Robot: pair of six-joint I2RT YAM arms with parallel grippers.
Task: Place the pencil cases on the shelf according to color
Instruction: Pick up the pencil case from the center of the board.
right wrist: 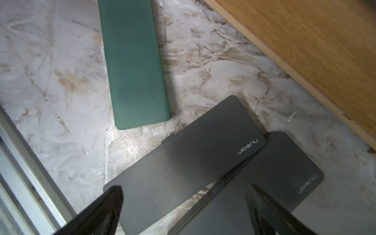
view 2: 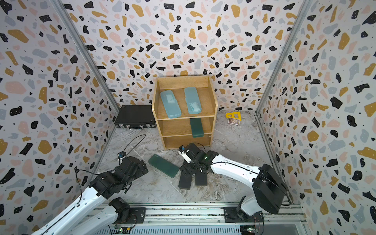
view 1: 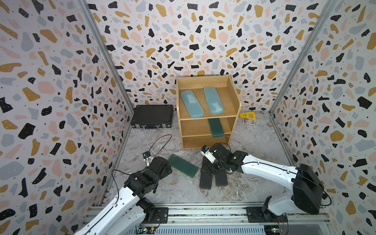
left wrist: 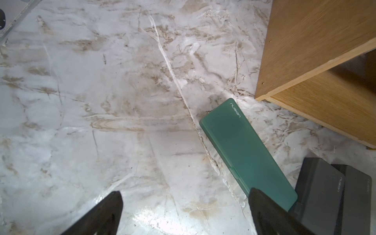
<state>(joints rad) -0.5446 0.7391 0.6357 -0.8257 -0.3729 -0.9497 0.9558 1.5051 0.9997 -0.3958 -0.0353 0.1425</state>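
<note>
Green case [left wrist: 248, 150] flat on marble table [left wrist: 101, 101], near end just beside 1 finger [left wrist: 264, 209] of left gripper [left wrist: 185, 192], contact unclear; jaws wide, nothing between. Left arm [view 1: 122, 195] low, stretched forward, wrist tipped down. 2 black cases [right wrist: 183, 158] [right wrist: 264, 183] touching, fanned apart, directly below right gripper [right wrist: 184, 188], spread wide, holding nothing; right arm [view 1: 264, 168] reaching in from its side, wrist bent down. On shelf [view 1: 234, 97]: 2 blue cases [view 1: 191, 103] [view 1: 213, 99] on top tier, second green case [view 1: 216, 127] on middle tier, jutting past front edge.
</note>
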